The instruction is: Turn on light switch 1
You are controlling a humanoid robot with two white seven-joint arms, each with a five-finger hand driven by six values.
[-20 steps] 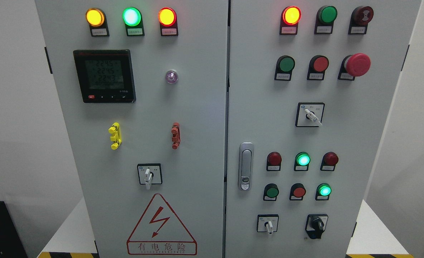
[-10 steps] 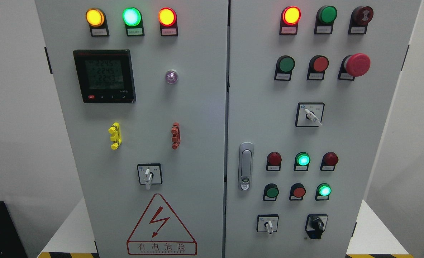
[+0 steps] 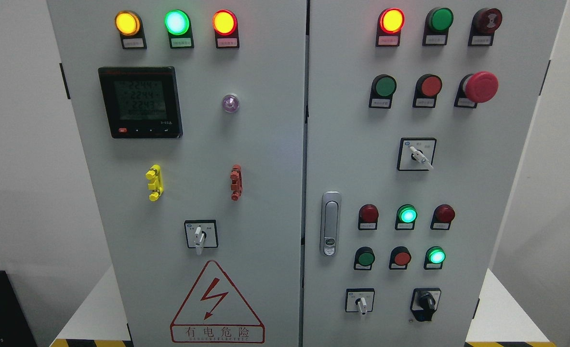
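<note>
A digital meter (image 3: 140,102) sits above a red warning triangle (image 3: 217,302).

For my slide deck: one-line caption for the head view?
Grey two-door control cabinet with lit indicator lamps, digital meter, selector switches and red emergency stop; no robot hand in view.

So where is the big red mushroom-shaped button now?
In the head view the mushroom button sits on the right door, upper right, just right of the flat red button and below the dark red buzzer.

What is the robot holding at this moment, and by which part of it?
Nothing that can be seen. Neither hand is in the head view; only the control cabinet shows, and its switches, such as the black rotary knob, stand untouched.
</note>
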